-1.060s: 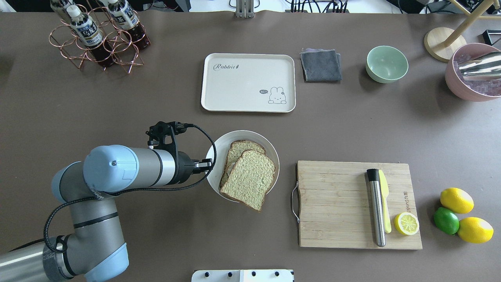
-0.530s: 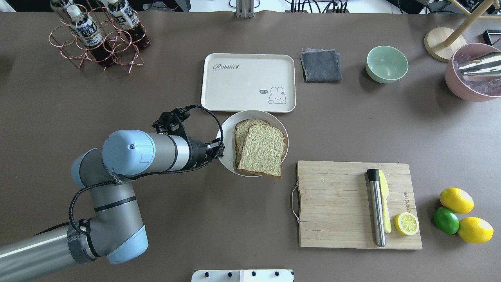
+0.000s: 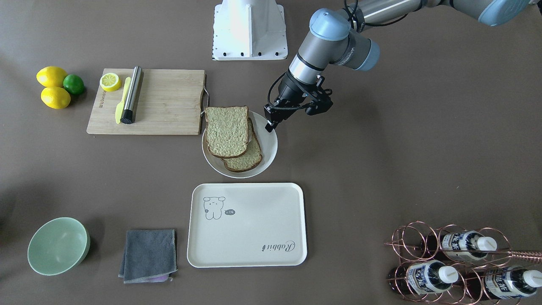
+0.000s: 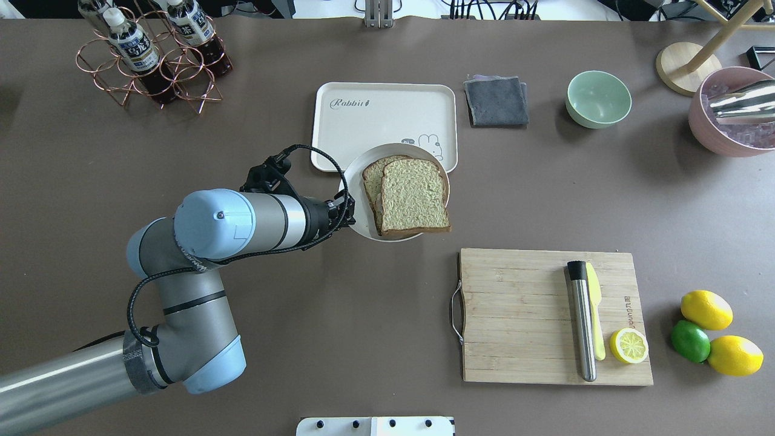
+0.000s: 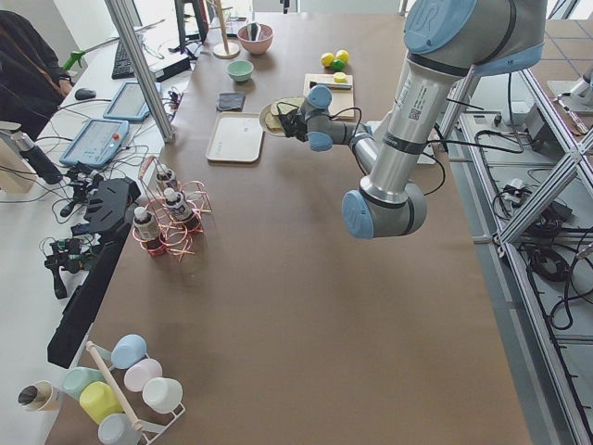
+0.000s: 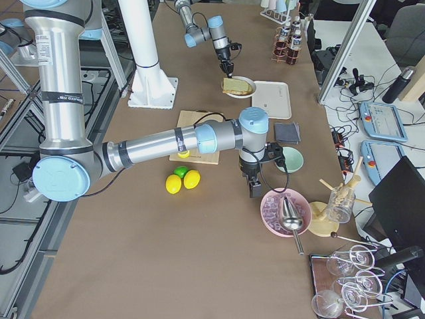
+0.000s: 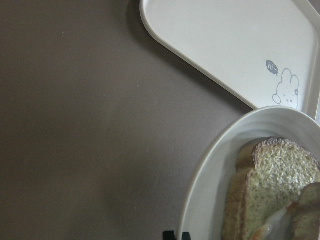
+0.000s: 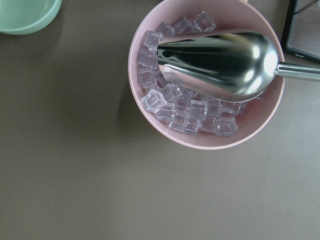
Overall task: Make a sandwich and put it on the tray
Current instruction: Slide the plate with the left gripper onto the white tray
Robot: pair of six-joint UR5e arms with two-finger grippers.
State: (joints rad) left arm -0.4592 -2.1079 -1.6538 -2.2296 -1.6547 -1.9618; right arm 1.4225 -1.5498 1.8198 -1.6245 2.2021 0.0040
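**Item 1. Left gripper** (image 4: 346,213). Centre-left of the overhead view, at the end of the arm that comes in from lower left. The jaws are closed on the near-left rim of the round white plate (image 4: 358,175). In the wrist view only the black tips show at the bottom edge, against that rim.

**Item 2. Sandwich** (image 4: 415,197). It lies on the plate, directly right of the gripper in the overhead view, across the plate's bare left side. It is two slices, the top one shifted right and overhanging the plate's right rim. In the wrist view a pale filling shows between the slices, at lower right.

**Item 3. Tray** (image 4: 363,127). It lies up and to the right of the gripper, in the upper centre of the overhead view, its long axis running left to right.
- In the overhead view the plate's far rim covers much of the tray's lower edge and part of the drawing.
- In the front-facing view a strip of table shows between plate and tray.
- Judged from this, the plate is held above the table, short of the tray's middle, and the carry should run on toward upper centre.

**Item 4. Right gripper** (image 6: 255,188). It is far off, hanging beside the pink bowl (image 8: 200,125) of ice with a metal scoop (image 8: 220,62). Whether it is open or closed cannot be told. The left arm is by far the nearer to the tray.
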